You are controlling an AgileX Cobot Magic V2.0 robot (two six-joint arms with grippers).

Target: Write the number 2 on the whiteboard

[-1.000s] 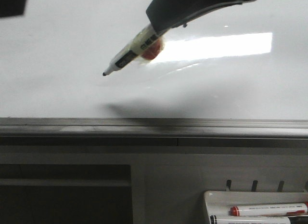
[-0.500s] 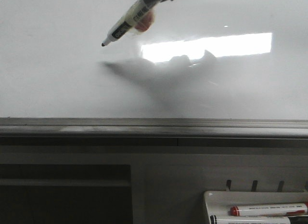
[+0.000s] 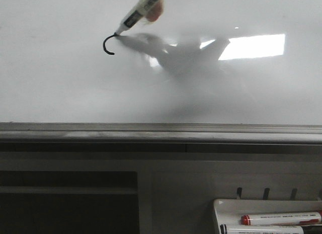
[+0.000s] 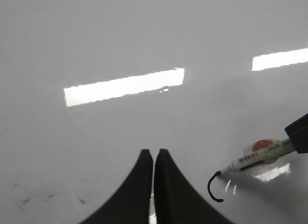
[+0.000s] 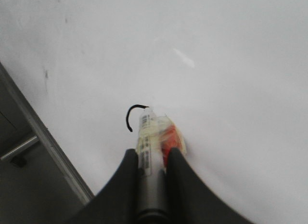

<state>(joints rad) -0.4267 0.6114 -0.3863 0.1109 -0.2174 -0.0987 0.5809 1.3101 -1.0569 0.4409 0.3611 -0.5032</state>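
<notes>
Writing is underway: the right gripper [image 5: 152, 154], fingers clamped on the marker [image 3: 141, 10], is pressing its tip at the hook of the number 2 [image 3: 108, 45], high on the whiteboard [image 3: 60, 83]. Next, judging by the stroke, comes the long diagonal down from the hook. The left gripper [image 4: 154, 159], fingers closed and empty, is held back away from the hook. Below the hook, the grey rim [image 3: 151, 131] is bounding the glossy surface.

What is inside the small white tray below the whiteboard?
In the front view, the tray holds two markers: a red-capped marker and a black-capped marker below it. The frame edge cuts off the tray's remainder.
</notes>
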